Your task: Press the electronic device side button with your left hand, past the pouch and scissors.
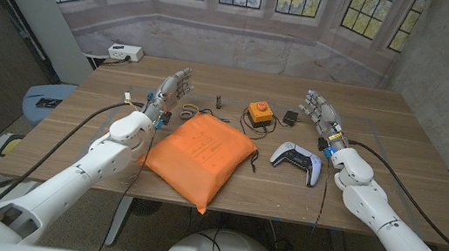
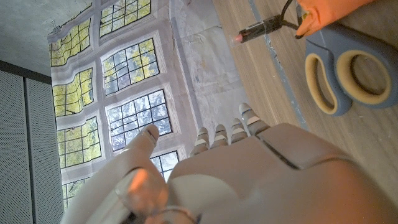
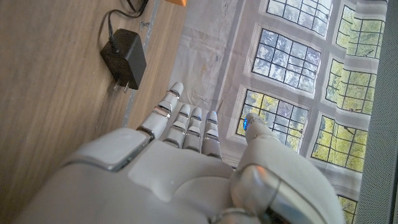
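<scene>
Press not yet made: left hand raised short of the device

Nearest me lies the orange pouch (image 1: 201,151); my left hand (image 1: 173,90) hovers released, fingers apart, beside the scissors (image 2: 345,73). Beyond sits the orange electronic device (image 1: 260,113) on the tabletop (image 1: 376,178), untouched; right hand (image 1: 320,112) likewise released.

A wooden table (image 1: 393,180) is carrying an orange pouch (image 1: 201,150) lying mid-table, scissors (image 1: 188,108) toward the far edge, an orange device (image 1: 260,112) beyond, a black charger (image 1: 291,116), and a white game controller (image 1: 297,160) sitting right of centre.
</scene>
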Controlling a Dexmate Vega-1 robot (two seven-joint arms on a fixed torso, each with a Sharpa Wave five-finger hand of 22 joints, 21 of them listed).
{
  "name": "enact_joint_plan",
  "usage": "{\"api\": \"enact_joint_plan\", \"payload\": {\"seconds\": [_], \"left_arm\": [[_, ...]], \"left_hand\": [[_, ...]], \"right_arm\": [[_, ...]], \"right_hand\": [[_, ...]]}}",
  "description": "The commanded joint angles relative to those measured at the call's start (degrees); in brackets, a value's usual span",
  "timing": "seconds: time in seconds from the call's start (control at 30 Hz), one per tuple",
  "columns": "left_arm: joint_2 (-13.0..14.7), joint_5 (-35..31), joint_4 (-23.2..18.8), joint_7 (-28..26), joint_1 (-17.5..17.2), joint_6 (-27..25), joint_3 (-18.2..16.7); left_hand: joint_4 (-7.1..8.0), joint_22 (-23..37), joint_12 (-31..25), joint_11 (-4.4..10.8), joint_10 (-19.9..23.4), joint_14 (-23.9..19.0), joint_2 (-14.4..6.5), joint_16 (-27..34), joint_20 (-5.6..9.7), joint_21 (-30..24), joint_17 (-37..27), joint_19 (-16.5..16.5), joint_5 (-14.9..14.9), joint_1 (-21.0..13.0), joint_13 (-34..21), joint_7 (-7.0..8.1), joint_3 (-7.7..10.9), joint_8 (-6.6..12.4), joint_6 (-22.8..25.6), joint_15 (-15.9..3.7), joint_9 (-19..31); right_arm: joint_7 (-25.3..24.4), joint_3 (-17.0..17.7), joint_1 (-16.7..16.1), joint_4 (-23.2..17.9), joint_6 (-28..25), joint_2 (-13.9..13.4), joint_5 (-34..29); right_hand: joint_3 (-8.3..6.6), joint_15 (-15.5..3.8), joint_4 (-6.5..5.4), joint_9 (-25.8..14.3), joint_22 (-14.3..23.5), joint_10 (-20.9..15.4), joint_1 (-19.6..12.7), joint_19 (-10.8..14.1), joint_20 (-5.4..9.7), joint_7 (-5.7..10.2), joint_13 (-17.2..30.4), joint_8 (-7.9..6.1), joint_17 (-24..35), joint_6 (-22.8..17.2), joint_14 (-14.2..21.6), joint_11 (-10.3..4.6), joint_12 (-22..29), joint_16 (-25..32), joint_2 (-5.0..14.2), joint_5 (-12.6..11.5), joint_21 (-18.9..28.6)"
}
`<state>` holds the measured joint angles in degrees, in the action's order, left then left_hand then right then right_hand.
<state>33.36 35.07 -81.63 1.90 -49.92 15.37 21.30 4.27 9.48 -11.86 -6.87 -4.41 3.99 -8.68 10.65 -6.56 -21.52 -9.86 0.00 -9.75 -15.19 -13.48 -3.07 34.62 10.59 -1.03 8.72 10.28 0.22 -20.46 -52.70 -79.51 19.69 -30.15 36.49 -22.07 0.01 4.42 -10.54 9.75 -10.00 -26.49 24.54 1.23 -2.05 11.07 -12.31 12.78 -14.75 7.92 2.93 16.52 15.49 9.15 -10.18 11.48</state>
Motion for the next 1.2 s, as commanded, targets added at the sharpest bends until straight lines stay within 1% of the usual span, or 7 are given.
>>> {"api": "enact_joint_plan", "payload": {"seconds": [0.03, 0.1, 0.47, 0.77, 0.97, 1.2], "left_arm": [[2.8, -4.1, -3.2, -1.6, -0.1, -1.1, 0.6], [3.4, -5.5, -3.5, -1.4, 0.4, -1.2, 1.0], [3.6, -10.3, -3.1, -1.5, 3.6, -0.9, 2.8], [4.3, -13.8, -2.9, -1.6, 5.9, -2.4, 4.3], [6.2, -19.1, -5.0, -2.4, 7.3, -4.3, 5.9], [7.5, -22.2, -7.4, -2.8, 7.7, -5.9, 6.5]], "left_hand": [[-0.53, 0.2, -0.4, -0.41, 0.4, -0.2, 0.1, 0.1, -0.27, 0.3, 0.0, 0.2, -0.4, -0.8, 0.0, -0.35, 0.11, 0.25, 0.2, 0.21, 0.1], [-0.64, 0.2, -0.4, -0.35, 0.4, -0.3, 0.1, 0.1, -0.31, 0.4, 0.0, 0.3, -0.4, -0.9, 0.1, -0.35, 0.14, 0.24, 0.2, 0.18, 0.1], [-1.11, 0.2, -0.5, -0.25, 0.7, -0.6, 0.1, 0.0, -0.36, 0.6, 0.1, 0.8, -0.4, -1.1, 0.4, -0.29, 0.29, 0.31, 0.6, 0.14, 0.1], [-1.47, 0.2, -0.5, -0.3, 1.0, -0.9, 0.1, 0.0, -0.41, 0.8, 0.1, 0.9, -0.4, -1.3, 0.6, -0.27, 0.41, 0.33, 0.8, 0.06, 0.1], [-1.78, 0.3, -0.6, -0.23, 1.1, -1.0, 0.0, 0.0, -0.38, 1.0, 0.1, 1.2, -0.5, -1.5, 0.7, -0.27, 0.53, 0.31, 0.8, 0.03, 0.1], [-2.14, 0.3, -0.6, -0.15, 1.3, -1.1, 0.0, 0.0, -0.36, 1.1, 0.1, 1.4, -0.5, -1.7, 0.8, -0.05, 0.63, 0.39, 1.2, -0.01, 0.1]], "right_arm": [[0.0, 0.0, 0.1, 0.8, 1.2, 0.7, -0.3], [0.0, 0.1, 0.2, 0.9, 1.3, 0.6, -0.3], [0.2, 0.4, 0.9, 2.2, 2.0, 0.7, -0.4], [0.8, 0.1, 2.1, 3.7, 2.2, 1.2, -0.6], [1.8, -0.3, 3.2, 4.7, 2.2, 1.2, -0.8], [2.8, -0.4, 3.9, 5.2, 2.1, 0.7, -0.9]], "right_hand": [[-0.08, -0.3, 0.65, -0.3, 0.1, -0.5, -0.7, 0.3, 0.07, 0.43, 0.2, 0.19, 0.1, -0.4, 0.1, -0.45, -0.2, 0.0, 0.06, -0.3, 0.0], [-0.1, -0.42, 0.77, -0.3, 0.1, -0.4, -0.8, 0.3, 0.06, 0.46, 0.2, 0.23, 0.1, -0.3, 0.1, -0.44, -0.3, -0.1, 0.05, -0.3, 0.0], [-0.2, -0.42, 1.34, -0.3, 0.1, -0.4, -1.2, 0.2, 0.1, 0.47, 0.2, 0.37, -0.1, -0.3, 0.1, -0.51, -0.6, -0.2, -0.05, -0.4, -0.1], [-0.21, -0.46, 1.6, -0.3, 0.1, -0.3, -1.4, 0.1, 0.13, 0.58, 0.2, 0.46, -0.2, -0.3, 0.1, -0.7, -0.9, -0.3, -0.05, -0.4, -0.1], [-0.18, -0.44, 1.71, -0.3, 0.1, -0.4, -1.4, 0.1, 0.16, 0.55, 0.2, 0.51, -0.2, -0.2, 0.0, -0.55, -1.0, -0.4, -0.06, -0.4, -0.2], [-0.15, -0.37, 1.88, -0.3, 0.1, -0.3, -1.5, 0.1, 0.12, 0.54, 0.2, 0.6, -0.3, -0.1, 0.1, -0.52, -1.3, -0.4, -0.07, -0.4, -0.2]]}}
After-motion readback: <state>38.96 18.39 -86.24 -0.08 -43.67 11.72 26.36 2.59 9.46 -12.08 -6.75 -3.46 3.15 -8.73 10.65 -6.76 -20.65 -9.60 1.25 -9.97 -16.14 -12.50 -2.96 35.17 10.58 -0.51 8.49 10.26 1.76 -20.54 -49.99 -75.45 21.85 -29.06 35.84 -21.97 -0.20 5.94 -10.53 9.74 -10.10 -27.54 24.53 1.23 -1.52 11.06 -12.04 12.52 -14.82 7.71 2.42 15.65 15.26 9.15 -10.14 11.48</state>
